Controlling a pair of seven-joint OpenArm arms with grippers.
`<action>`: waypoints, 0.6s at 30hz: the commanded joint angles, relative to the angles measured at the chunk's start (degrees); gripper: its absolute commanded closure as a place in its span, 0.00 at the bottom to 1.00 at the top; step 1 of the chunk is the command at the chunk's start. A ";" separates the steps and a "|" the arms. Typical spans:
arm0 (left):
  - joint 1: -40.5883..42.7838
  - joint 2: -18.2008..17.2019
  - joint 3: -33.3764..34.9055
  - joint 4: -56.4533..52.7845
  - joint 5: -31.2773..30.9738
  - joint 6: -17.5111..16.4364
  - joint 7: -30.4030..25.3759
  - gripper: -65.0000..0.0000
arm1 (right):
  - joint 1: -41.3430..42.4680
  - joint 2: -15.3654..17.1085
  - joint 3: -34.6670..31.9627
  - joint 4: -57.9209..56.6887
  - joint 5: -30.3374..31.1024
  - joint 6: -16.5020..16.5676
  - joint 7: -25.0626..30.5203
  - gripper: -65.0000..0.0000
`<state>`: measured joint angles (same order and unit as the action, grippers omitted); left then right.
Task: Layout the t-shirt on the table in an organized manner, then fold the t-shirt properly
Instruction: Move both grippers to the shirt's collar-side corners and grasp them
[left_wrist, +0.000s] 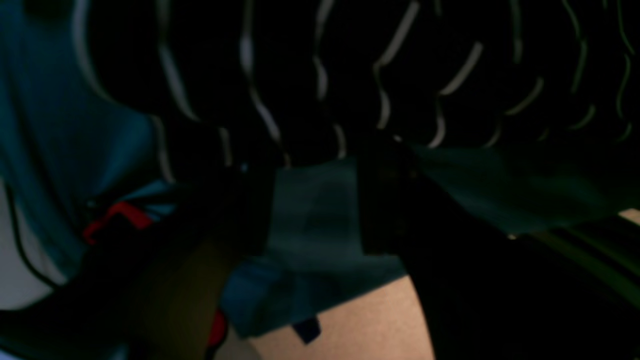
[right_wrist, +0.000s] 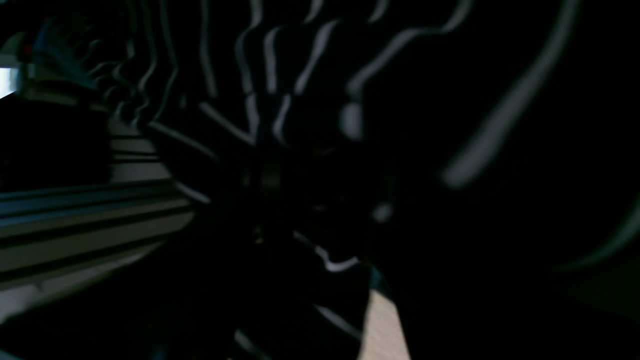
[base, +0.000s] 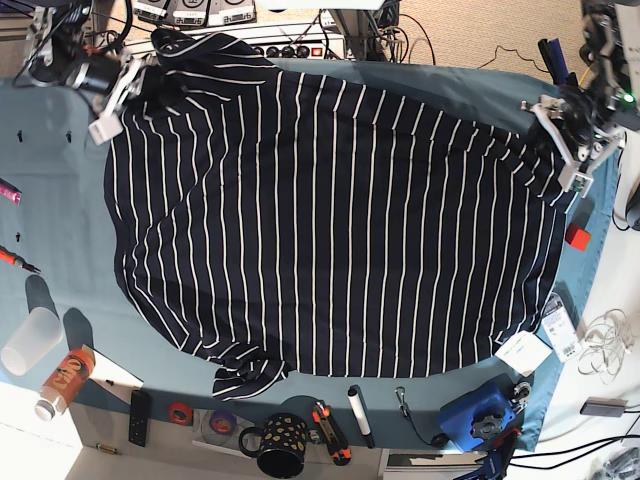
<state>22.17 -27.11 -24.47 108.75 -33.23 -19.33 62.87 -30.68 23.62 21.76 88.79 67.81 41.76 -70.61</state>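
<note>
Nearest the lens, along the bottom edge of the base view, clutter lines the table: a dark spotted mug, a white marker, a blue tool at lower right, and a plastic cup with an orange can at lower left. Beyond them the t-shirt lies spread across the teal table, stripes running top to bottom of the frame, body largely flat, one sleeve bunched at its lower edge near centre. Farthest off, at the top corners, the two arms work the garment's far edge. The right gripper, upper left of the frame, sits at the shirt's corner; its wrist view is filled with dark striped cloth, and whether its jaws stand wide or pinch fabric cannot be told. The left gripper, upper right, hangs at the opposite corner; its wrist view shows two dark fingers apart with teal cloth between them and striped hem just above, so the jaws appear open and not yet on the shirt. Judged from this, the laying-out step is under way. Done well, both corners should be taken at the hem only, clear of the table cover, then drawn apart evenly to flatten wrinkles; the bunched sleeve wants straightening before any fold.
</note>
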 joint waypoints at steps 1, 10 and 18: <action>-0.28 -0.76 -0.57 0.83 0.87 0.35 -1.73 0.58 | -2.78 -0.26 -1.20 -1.03 -10.84 -1.76 -9.39 0.69; -2.67 -0.37 -0.59 0.83 4.52 5.64 -5.79 0.58 | -3.76 -0.26 -1.20 -1.03 -8.70 -1.76 -9.39 0.69; -6.80 5.31 -0.57 0.83 6.99 7.10 -8.24 0.58 | -3.76 -0.28 -1.20 -1.03 -8.76 -1.76 -9.39 0.69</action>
<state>15.68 -20.91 -24.67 108.75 -26.04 -12.38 55.70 -32.56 23.46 21.69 88.79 69.47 42.09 -70.28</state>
